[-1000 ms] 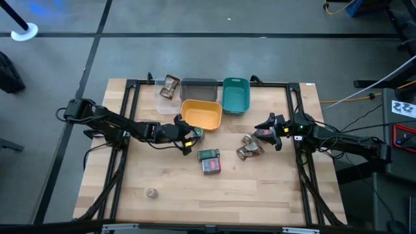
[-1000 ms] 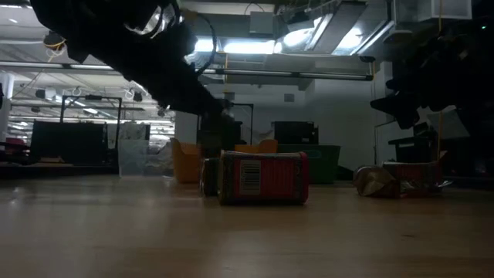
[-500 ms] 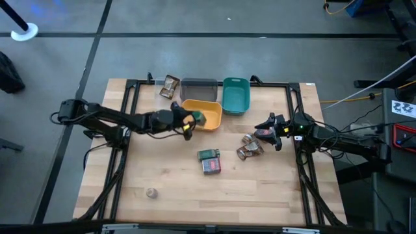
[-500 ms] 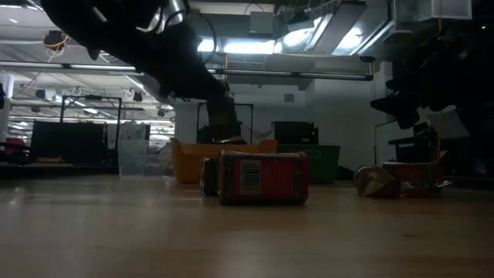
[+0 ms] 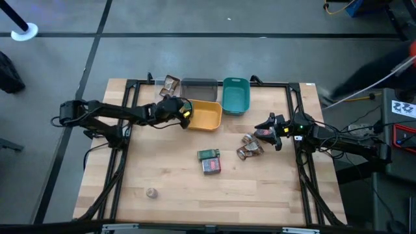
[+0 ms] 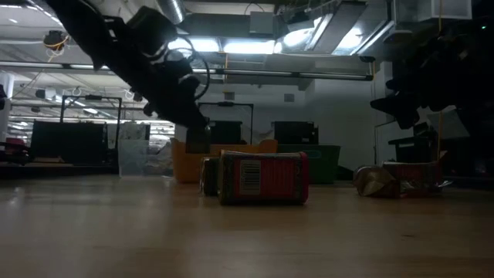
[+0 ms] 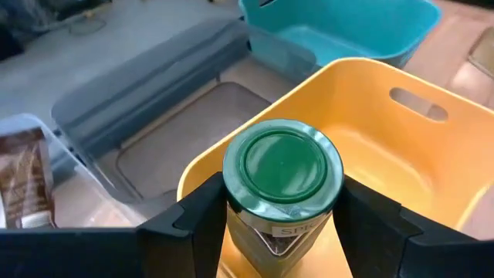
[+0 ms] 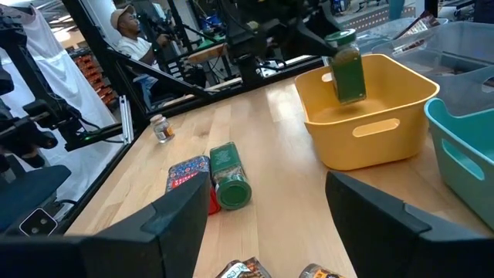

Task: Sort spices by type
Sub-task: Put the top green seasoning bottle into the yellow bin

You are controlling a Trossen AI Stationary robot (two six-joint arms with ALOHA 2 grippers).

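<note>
My left gripper (image 5: 180, 112) is shut on a green-capped jar (image 7: 282, 166) over the left rim of the yellow tray (image 5: 207, 116). The jar also shows in the right wrist view (image 8: 347, 66). A second green-capped jar (image 5: 208, 155) lies on its side next to a red box (image 5: 212, 166) mid-table. Two brown packets (image 5: 250, 146) and a dark red box lie near my right gripper (image 5: 270, 127), which is open and hovers at the right side. Another brown packet (image 5: 170, 84) lies in the clear tray. A small round tin (image 5: 151, 192) stands near the front left. My left gripper pinches the jar's glass body just below the green cap (image 7: 279, 232), one finger on each side. The fingers come slanting down from the table's left. The jar stands upright, cap up, lifted clear above the yellow tray's left rim (image 7: 201, 166).
The grey tray (image 5: 199, 89) and teal tray (image 5: 236, 95) sit behind the yellow one at the far edge, the clear tray (image 5: 162, 91) to their left. Bare wood spreads across the near half of the table. A person sits in the room beyond the table (image 8: 131, 27).
My left gripper has carried the green-capped jar from near the yellow tray's near-left corner, toward the far edge over the tray, then a little leftward to its left rim. The jar stays upright in the hold. The right arm has kept still.
</note>
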